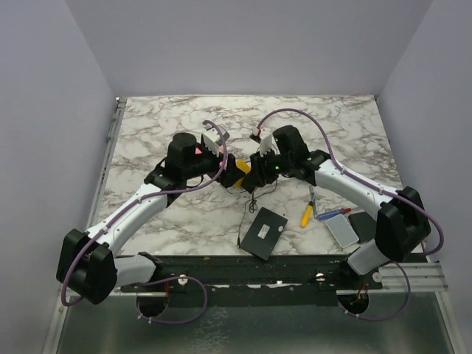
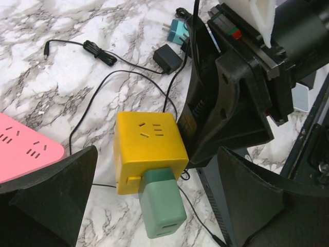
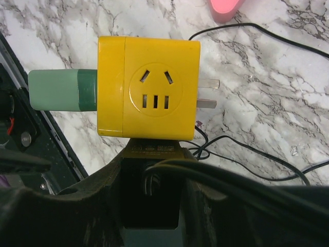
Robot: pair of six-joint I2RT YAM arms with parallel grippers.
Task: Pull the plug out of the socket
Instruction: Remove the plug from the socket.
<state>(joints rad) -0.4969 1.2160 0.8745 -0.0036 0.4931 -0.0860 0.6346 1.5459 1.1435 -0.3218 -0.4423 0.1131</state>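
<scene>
1. The marble table [image 1: 147,125] carries everything. Both arms reach in from its near edge and meet close to the middle.
2. A flat black box [image 1: 263,233] lies near the front edge between the arm bases. A yellow-handled tool [image 1: 306,215] and a grey slab [image 1: 344,231] lie to its right.
3. The pink power strip [image 2: 25,146] lies flat on the marble, apart from the cube, at the left of the left wrist view.
4. The left gripper [image 2: 157,164] hovers by the cube. Its fingers [image 2: 51,195] are spread wide, one on either side of the green plug, and touch nothing.
5. The right gripper [image 3: 151,167] is closed on a black plug [image 3: 154,206], which is pushed into the cube face nearest that wrist. A thin cable crosses the plug.
6. The yellow socket cube [image 2: 149,146] sits between the two grippers near the table's centre. One face with outlets is turned toward both wrist cameras.
7. The green plug [image 2: 162,206] is seated in a side face of the cube and sticks straight out. Two metal prongs [image 3: 207,93] project from the opposite face.
8. Beyond the cube, a black adapter [image 2: 167,57] and a teal plug [image 2: 177,33] lie loose beside a coiled black cable [image 2: 97,51].
</scene>
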